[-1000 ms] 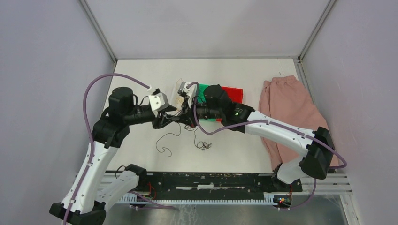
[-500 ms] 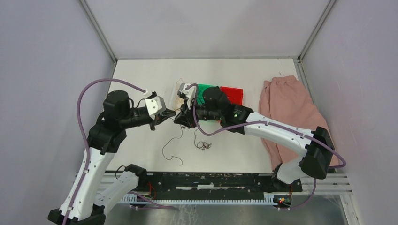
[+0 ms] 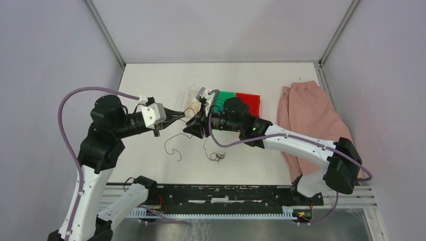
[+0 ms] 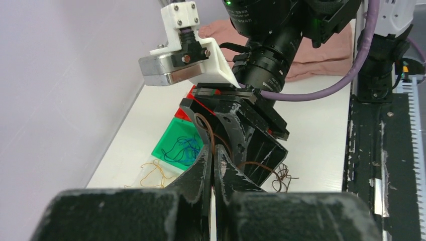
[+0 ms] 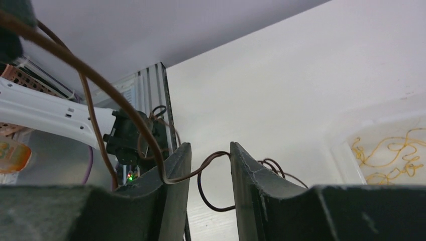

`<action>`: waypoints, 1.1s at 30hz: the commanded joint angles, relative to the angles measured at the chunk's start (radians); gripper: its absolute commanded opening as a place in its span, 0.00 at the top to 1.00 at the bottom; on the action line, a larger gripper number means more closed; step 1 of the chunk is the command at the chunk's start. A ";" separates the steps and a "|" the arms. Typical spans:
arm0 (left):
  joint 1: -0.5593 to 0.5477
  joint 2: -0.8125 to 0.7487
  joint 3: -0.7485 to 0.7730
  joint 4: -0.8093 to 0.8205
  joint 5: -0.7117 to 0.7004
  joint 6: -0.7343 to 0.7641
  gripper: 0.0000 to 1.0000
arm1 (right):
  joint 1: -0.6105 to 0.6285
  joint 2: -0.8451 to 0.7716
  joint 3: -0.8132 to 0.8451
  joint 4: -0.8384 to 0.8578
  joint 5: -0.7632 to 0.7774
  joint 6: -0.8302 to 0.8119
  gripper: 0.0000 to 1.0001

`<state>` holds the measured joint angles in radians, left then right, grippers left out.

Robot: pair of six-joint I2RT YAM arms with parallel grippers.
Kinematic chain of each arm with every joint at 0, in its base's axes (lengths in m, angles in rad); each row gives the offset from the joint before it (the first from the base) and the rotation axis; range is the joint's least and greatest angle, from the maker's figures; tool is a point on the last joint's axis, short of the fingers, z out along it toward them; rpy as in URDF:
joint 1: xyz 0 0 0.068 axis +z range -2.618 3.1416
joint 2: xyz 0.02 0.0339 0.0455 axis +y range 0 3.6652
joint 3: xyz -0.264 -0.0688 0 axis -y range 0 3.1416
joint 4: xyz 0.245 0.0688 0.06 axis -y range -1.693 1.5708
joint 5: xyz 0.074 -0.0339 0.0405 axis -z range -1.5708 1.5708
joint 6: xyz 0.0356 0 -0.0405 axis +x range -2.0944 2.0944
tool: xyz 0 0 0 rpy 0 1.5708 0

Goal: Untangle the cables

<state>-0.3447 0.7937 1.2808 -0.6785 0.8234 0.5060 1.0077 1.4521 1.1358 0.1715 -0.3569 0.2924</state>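
Observation:
My left gripper (image 3: 180,116) (image 4: 213,156) hangs above the table's middle, shut on a thin brown cable (image 4: 211,135) that runs up out of its tips. That strand droops in a curl (image 3: 173,145) below both grippers. My right gripper (image 3: 194,128) (image 5: 211,155) faces the left one closely and stands open. The brown cable (image 5: 213,156) crosses loosely between its fingers. A small brown knot (image 3: 217,156) (image 4: 281,175) lies on the table. Blue cables (image 4: 183,148) lie in a green tray (image 3: 227,95). Yellow cables (image 5: 389,155) (image 4: 153,173) lie in a clear tray (image 3: 191,94).
A red tray (image 3: 249,99) sits right of the green one. A pink cloth (image 3: 307,115) covers the table's right side. Grey walls close in on both sides and at the back. The black rail (image 3: 226,193) runs along the near edge.
My left gripper shut and rose with the brown strand. The right gripper opened and stayed nearly in place. The hanging strand stayed in about the same place.

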 commanded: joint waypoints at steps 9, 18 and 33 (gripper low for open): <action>0.000 0.083 0.200 0.013 0.149 -0.214 0.97 | -0.003 0.029 -0.056 0.282 0.033 0.099 0.71; -0.001 0.128 0.346 0.061 0.202 -0.360 0.97 | -0.038 0.090 -0.203 0.559 -0.001 0.252 0.74; 0.000 0.245 0.635 0.265 0.117 -0.428 0.97 | -0.053 0.168 -0.254 0.688 -0.045 0.389 0.67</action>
<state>-0.3447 1.0283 1.8324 -0.5705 0.9680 0.1417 0.9596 1.5970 0.8944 0.7910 -0.3710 0.6258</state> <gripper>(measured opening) 0.050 0.322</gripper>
